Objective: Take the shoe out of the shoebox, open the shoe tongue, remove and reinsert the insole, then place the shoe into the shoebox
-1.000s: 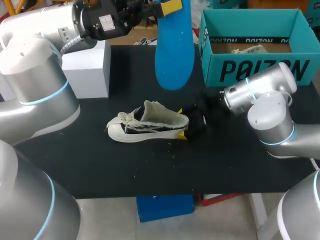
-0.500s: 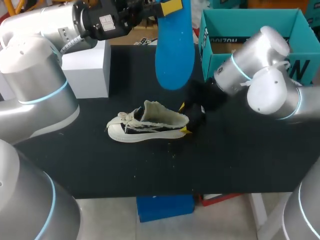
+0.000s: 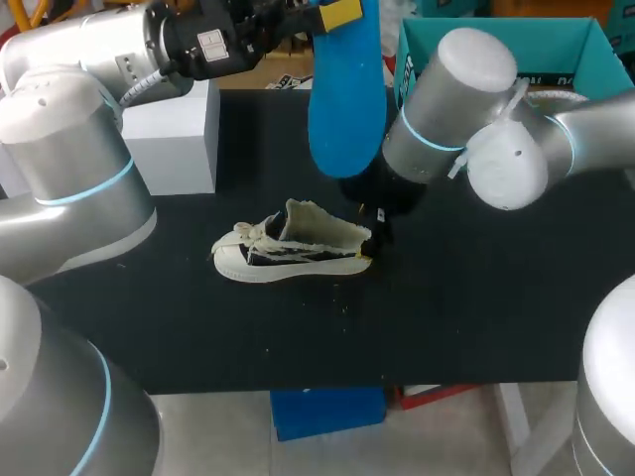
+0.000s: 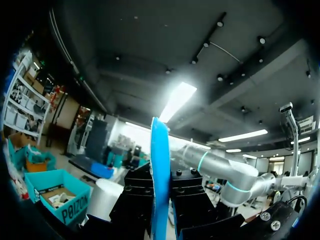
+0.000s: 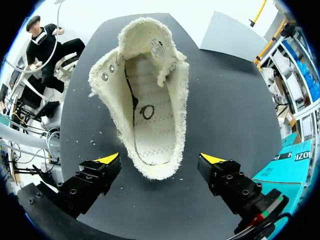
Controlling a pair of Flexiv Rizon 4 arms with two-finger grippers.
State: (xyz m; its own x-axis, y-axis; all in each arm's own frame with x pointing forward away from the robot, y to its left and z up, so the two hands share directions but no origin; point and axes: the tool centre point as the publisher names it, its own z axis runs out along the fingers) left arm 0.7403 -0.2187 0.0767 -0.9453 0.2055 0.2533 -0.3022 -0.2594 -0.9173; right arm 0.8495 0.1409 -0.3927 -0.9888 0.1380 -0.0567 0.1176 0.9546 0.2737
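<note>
Black tabletop [image 3: 476, 297] carries the white sneaker [image 3: 293, 248] at its middle, a white box [image 3: 174, 139] and the teal shoebox [image 3: 541, 28] behind. Right gripper [image 5: 160, 159] hangs spread astride the heel; left gripper [image 4: 160, 200] pinches the blue insole [image 3: 345, 99] aloft.

I count two shoes [image 3: 293, 248], one blue insole [image 3: 345, 99], one teal shoebox [image 3: 556, 45] and one white box [image 3: 171, 139], plus two grippers of mine: left gripper [image 4: 160, 200], right gripper [image 5: 160, 160].

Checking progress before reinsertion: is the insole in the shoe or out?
Out. The blue insole hangs clamped in the left gripper, apart from the shoe, whose inside looks bare.
</note>
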